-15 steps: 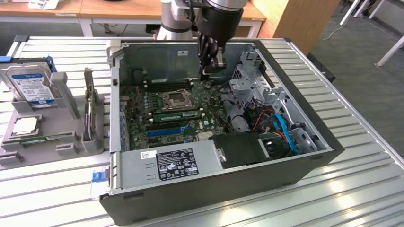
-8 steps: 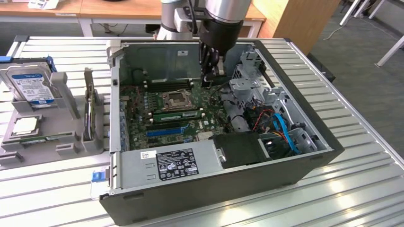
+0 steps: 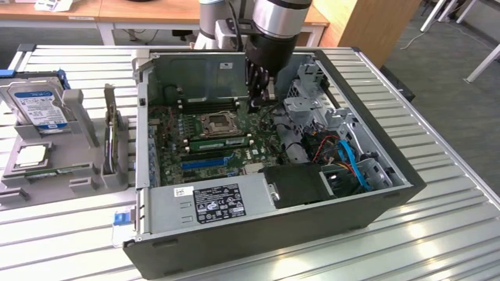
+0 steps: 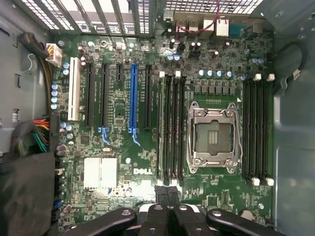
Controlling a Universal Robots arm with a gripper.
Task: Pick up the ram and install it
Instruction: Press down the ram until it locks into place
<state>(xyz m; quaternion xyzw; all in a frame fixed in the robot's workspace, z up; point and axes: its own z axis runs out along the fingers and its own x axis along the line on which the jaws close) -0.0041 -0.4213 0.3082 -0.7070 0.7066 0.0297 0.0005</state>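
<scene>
You have the black gripper [image 3: 263, 98] down inside the open black-and-grey computer tower case [image 3: 375, 199], which lies on its side on the slatted metal table [image 3: 437, 234]. Its jaws are pressed together, finger [image 4: 161, 196] against finger, with nothing held between them.

The ram [image 3: 221, 142], a long, thin green circuit-board stick, stands on edge in one of the black memory slots of the green motherboard [image 4: 118, 162]. It runs alongside the square silver processor socket [image 3: 216, 123], in the bank between that socket and the long blue expansion slot [image 4: 133, 98]. In the wrist view you see the ram [image 4: 161, 128] edge-on, in the slot of that bank furthest from the socket [image 4: 212, 132].

In the wrist view the closed gripper [image 4: 168, 191] sits just past one end of that bank of slots, near the end of the stick. Whether the fingertips touch the stick or the board, you cannot tell; in the exterior view the gripper is toward the far end of the case, apart from the middle of the stick.

Off to the exterior view's left, outside the case, a grey moulded holder [image 3: 78, 175] carries a silver hard drive with a blue-and-white label [image 3: 35, 105] and a square silver processor chip [image 3: 31, 155].
</scene>
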